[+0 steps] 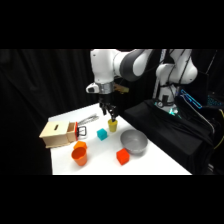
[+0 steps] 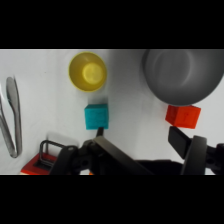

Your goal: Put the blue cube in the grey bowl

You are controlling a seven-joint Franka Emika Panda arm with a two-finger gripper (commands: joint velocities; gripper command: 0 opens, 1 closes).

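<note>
the claw hangs above the back half of the worktop, its two black fingers spread apart and holding nothing. in the side view its tips sit right over the small yellow cup, though how high above cannot be told. in the wrist view the blue cube lies on the bare white surface just past the left finger's tip, not between the fingers, with the yellow cup just beyond it, open mouth up.

in the side view the blue cube rests a little in front of the yellow cup, apart from it. the grey bowl stands upright to the cube's right, near the worktop's right edge, empty as far as the wrist view shows. a red-orange cube sits just in front of the bowl. an orange cup stands near the front left. a pale wooden box lies at the left edge, with a small black frame beside it. metal tongs lie on the worktop near the box.

the worktop is plain white. black curtains hang behind and to the left, and dark cloth covers the ground to the right, where the arm's base stands among cables.
</note>
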